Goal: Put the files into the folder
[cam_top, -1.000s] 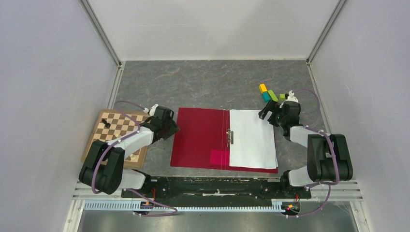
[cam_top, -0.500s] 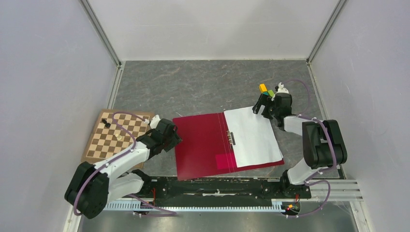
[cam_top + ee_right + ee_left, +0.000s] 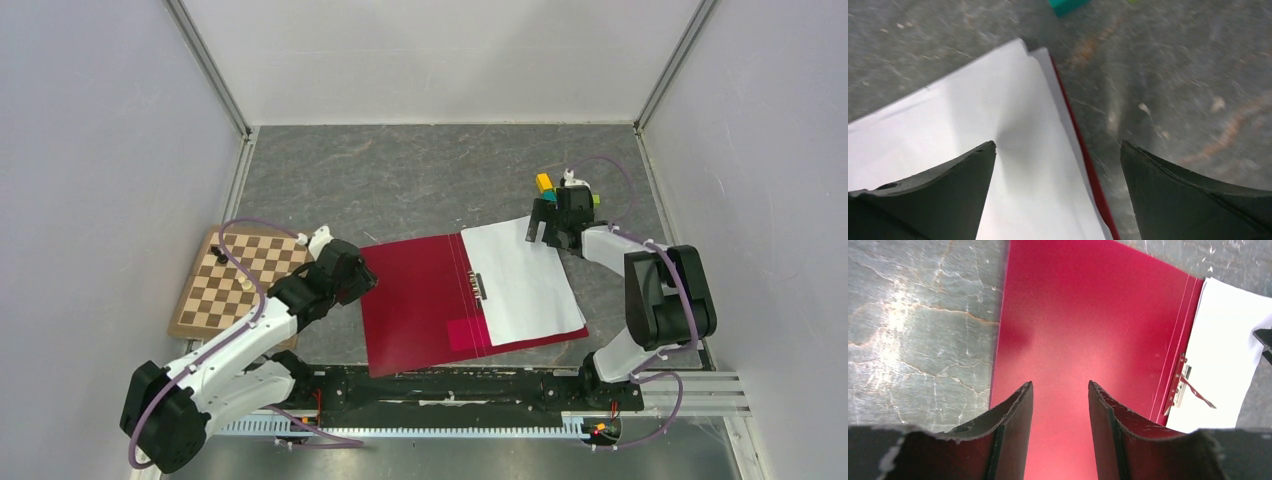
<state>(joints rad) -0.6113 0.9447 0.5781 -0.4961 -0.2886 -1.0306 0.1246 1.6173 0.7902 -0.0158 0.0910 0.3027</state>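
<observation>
Left tool (image 3: 1060, 386) gaping — over folder (image 3: 1088, 315).

A grey marbled desk (image 3: 400, 180) is carrying an open crimson folder (image 3: 415, 300) lying at centre frame, a wooden chessboard (image 3: 205, 300) sitting at left, and coloured blocks (image 3: 544, 183) resting at upper right.

A wooden chessboard (image 3: 212, 296) lies left; coloured blocks (image 3: 544, 183) sit far right.

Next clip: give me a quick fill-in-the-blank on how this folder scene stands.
1. The red folder lies ____, its metal clip showing.
2. The right end effector is at a corner of the ____ files.
3. The checkered board beside the left end effector is a ____.
Missing: open; white; chessboard.
</observation>
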